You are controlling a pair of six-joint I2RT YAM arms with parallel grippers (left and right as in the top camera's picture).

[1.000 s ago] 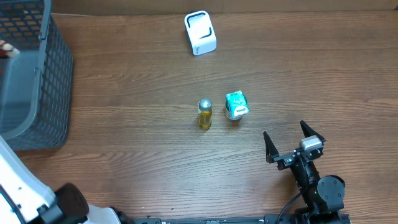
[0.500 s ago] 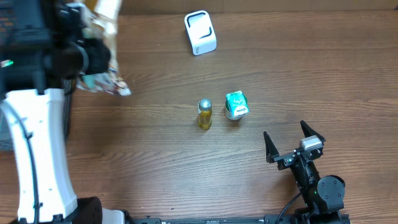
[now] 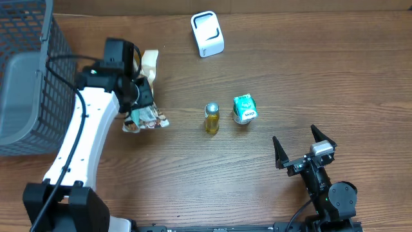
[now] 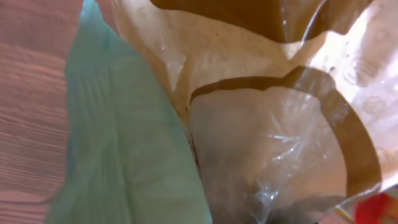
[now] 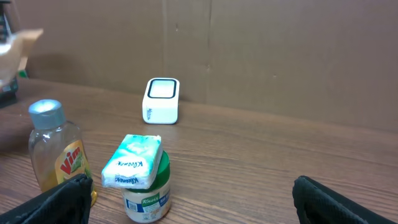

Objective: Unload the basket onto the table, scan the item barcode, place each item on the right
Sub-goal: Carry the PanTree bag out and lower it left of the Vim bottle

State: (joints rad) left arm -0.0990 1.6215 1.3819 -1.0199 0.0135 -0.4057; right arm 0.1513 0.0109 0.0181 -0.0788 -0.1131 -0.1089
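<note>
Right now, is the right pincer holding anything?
No, the right pincer stands open and empty, apart from the bottle and jar.

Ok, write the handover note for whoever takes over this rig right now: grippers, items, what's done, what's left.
The left gripper is shut on the crinkly clear-and-teal plastic packet, left of the yellow silver-capped bottle.
The right gripper is open, empty and parked at the near side.
The white box-shaped scanner sits at the far edge, apart from the packet.
Done: packet picked up.
Left: show its barcode to the scanner; no barcode is visible yet.
</note>
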